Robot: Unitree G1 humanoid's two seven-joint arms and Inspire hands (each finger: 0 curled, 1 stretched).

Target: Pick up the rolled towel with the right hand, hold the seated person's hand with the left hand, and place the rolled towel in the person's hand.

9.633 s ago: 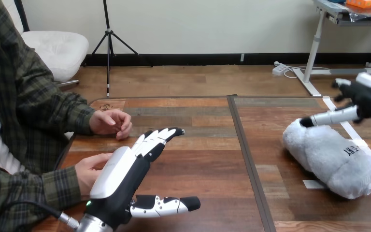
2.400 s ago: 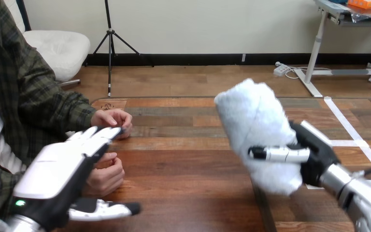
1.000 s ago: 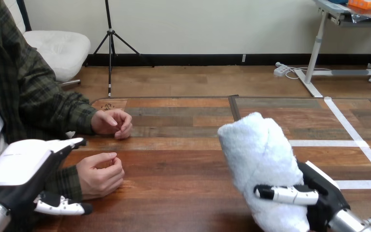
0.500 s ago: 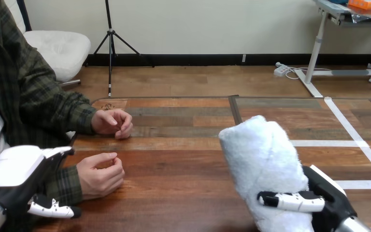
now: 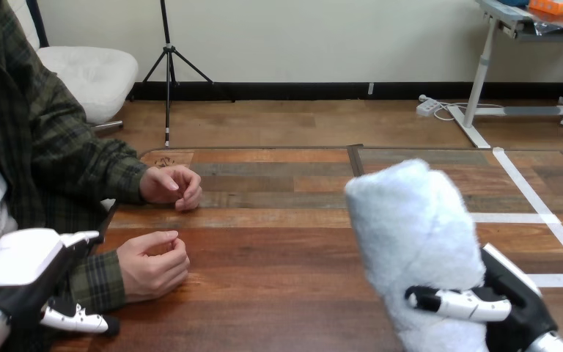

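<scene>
R hand (image 5: 517,309) near right, thumb and fingers clamped round fluffy white rolled towel (image 5: 414,235), held upright over brown wooden table (image 5: 278,253). L hand (image 5: 22,265) near left, fingers straight, empty, left of person's nearer hand (image 5: 152,265), not touching it.

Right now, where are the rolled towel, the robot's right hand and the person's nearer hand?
rolled towel (image 5: 414,235): head view, on its fluffy upper middle.
right hand (image 5: 519,306): head view, on the black palm behind the towel.
person's nearer hand (image 5: 150,265): head view, on the back of the curled fist.
</scene>
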